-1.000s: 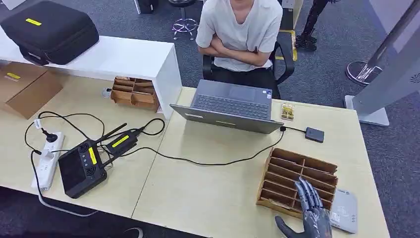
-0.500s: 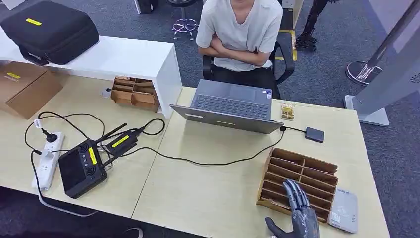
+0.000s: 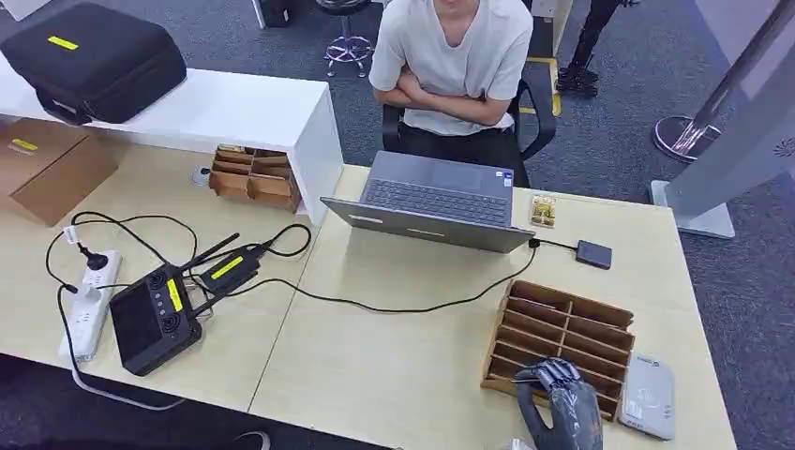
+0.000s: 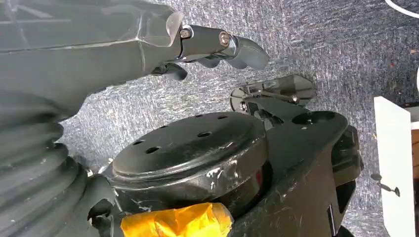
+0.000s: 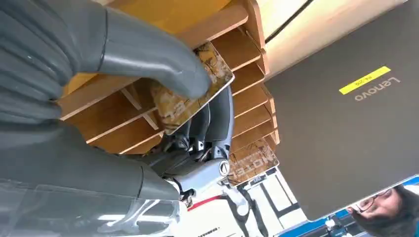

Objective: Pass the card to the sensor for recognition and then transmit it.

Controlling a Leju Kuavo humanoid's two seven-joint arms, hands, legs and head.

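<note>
My right hand point(image 3: 561, 403) is at the near edge of the wooden slotted card rack point(image 3: 572, 319), with its fingers curled down into a near slot. In the right wrist view this hand point(image 5: 128, 47) pinches a brown patterned card point(image 5: 220, 74) between the thumb and the dark fingers; the card is still partly inside a slot. A second patterned card point(image 5: 253, 160) sits in another slot. The white card sensor point(image 3: 649, 396) lies flat on the table just right of the rack. My left hand point(image 4: 217, 42) hangs over the carpet and holds nothing.
An open grey laptop point(image 3: 436, 199) stands behind the rack, with a person point(image 3: 455, 56) seated beyond it, arms folded. A black cable point(image 3: 403, 307) crosses the table to a small dark box point(image 3: 594, 254). A controller point(image 3: 155, 317) and a power strip point(image 3: 86, 305) lie at the left.
My right hand has moved left along the rack's near edge, and its fingers, stretched out before, have curled down into a slot. The sensor now lies uncovered beside it.
</note>
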